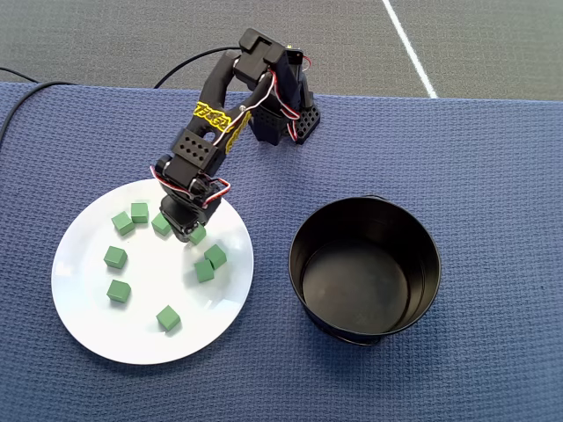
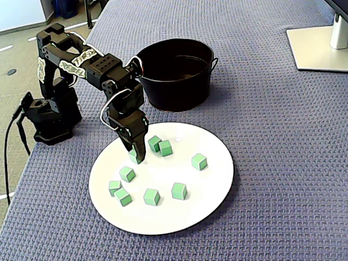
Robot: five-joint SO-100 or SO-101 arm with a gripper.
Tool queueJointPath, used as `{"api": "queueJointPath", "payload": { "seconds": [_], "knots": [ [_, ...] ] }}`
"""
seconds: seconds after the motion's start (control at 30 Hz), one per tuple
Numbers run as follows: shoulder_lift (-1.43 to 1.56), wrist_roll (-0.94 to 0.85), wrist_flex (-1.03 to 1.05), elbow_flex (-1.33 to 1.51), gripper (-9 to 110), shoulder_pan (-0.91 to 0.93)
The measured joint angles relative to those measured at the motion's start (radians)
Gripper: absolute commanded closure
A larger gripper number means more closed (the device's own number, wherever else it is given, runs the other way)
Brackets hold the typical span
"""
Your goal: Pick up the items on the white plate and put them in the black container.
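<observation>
I log a glossy white plate (image 2: 212,190), ceramic-looking, and matt green cubes (image 2: 179,190). Black container (image 1: 365,268): glossy and smooth. Desk cloth (image 2: 283,163): blue, coarse woven weave.

Only lettering seen: a yellow label (image 1: 211,115) with dark characters on the arm link up from the tool, overhead view; too small to read. Fixed view: the same link carries a white strip (image 2: 84,54) with markings, likewise illegible. No other text, numbers or signs.
</observation>
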Motion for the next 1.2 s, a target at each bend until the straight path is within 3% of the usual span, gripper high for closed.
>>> {"api": "queueJointPath", "payload": {
  "seconds": [0.3, 0.47, 0.67, 0.8, 0.93, 1.07, 1.2],
  "knots": [
    [0.089, -0.041, 0.144, -0.098, 102, 0.005],
    [0.27, -0.279, 0.227, -0.449, 102, -0.104],
    [0.328, -0.638, 0.206, -0.733, 102, -0.469],
    [0.293, -0.75, 0.13, -0.661, 102, -0.723],
    [0.276, -0.759, 0.002, -0.437, 101, -0.836],
    [0.27, -0.741, -0.143, -0.209, 84, -0.865],
    [0.27, -0.727, -0.17, -0.161, 79, -0.887]
  ]
}}
